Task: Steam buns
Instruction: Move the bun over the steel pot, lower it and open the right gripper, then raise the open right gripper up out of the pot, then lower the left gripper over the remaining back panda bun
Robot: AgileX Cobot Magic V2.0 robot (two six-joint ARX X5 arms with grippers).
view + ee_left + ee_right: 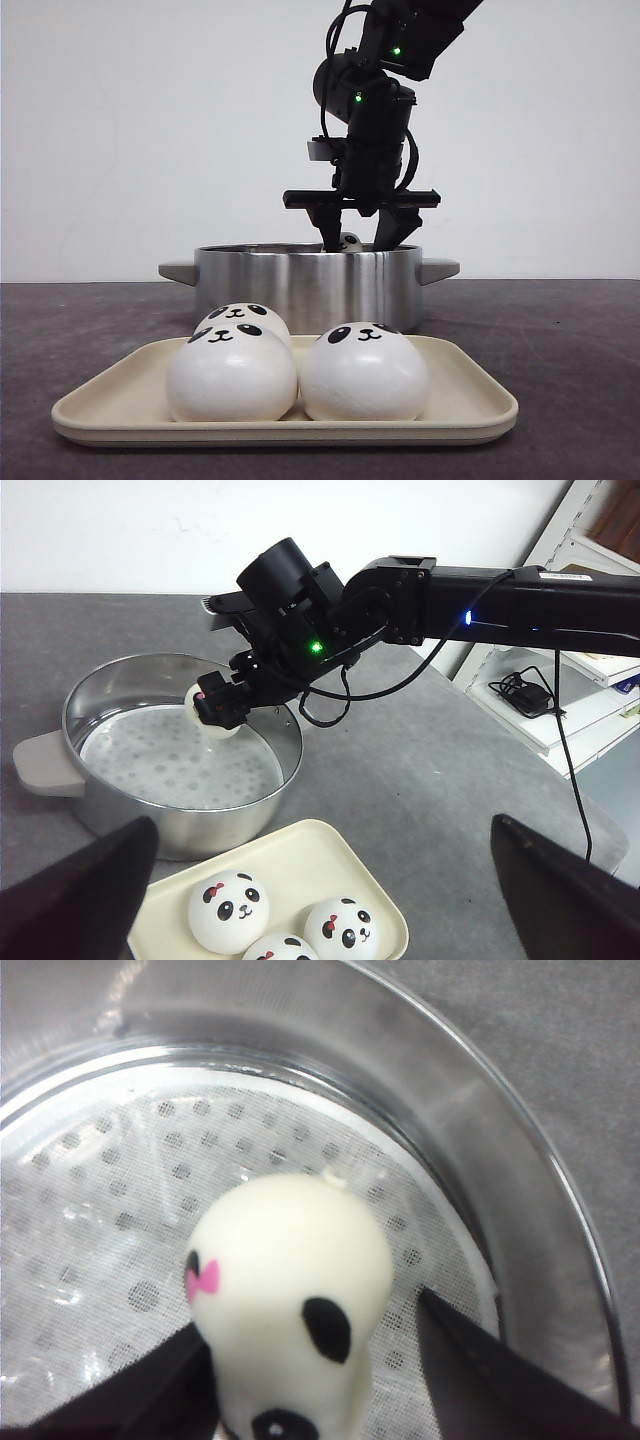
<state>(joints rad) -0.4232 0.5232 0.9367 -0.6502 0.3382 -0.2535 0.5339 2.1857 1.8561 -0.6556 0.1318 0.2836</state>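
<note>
One bun (290, 1290) is being let go by the right gripper (362, 236), inside the pot (300, 285) at frame centre; three buns (232, 372) wait on the tray (480, 405) below. Placing step, I judge: lowered, now releasing. Left gripper (320, 880) is spread, empty

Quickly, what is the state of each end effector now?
Left end effector: open, holding nothing.
Right end effector: opening, releasing a panda bun in the steamer pot.
</note>
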